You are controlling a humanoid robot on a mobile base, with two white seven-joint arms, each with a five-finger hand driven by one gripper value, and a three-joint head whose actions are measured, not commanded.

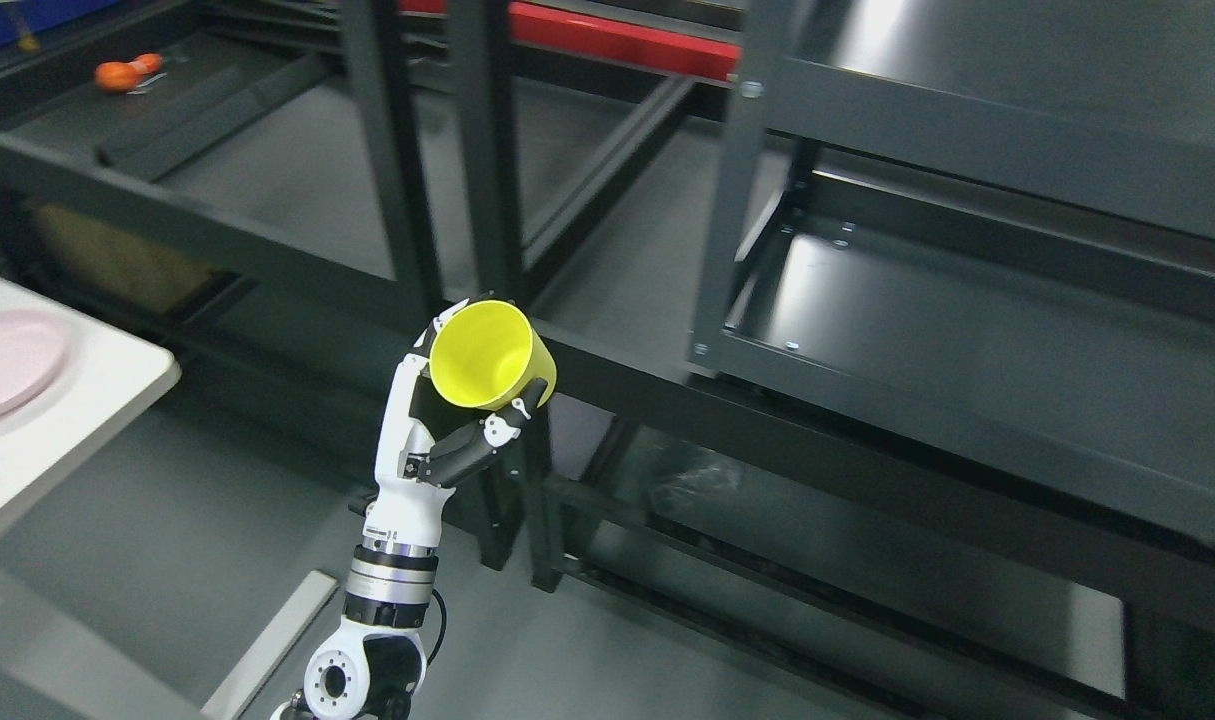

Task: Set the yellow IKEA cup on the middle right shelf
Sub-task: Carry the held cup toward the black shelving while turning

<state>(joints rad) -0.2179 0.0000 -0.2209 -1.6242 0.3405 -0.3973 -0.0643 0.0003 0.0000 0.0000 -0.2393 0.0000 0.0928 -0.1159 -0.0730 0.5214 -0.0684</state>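
Hand: our left hand point(437, 420) holds the cup point(491, 355), fingers clamped on it.
Cup: tilted, mouth facing us.
Shelf point(967, 330): right of the fingers, apart.

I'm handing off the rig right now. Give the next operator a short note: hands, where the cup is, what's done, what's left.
Left hand: fingers shut on the yellow plastic cup, held in the air, tilted with its mouth toward the camera, in front of the dark metal shelving.
Right hand: not in view.
Done: cup is picked up.
Left: carry it right to the middle shelf of the right-hand unit, set it upright, let go.
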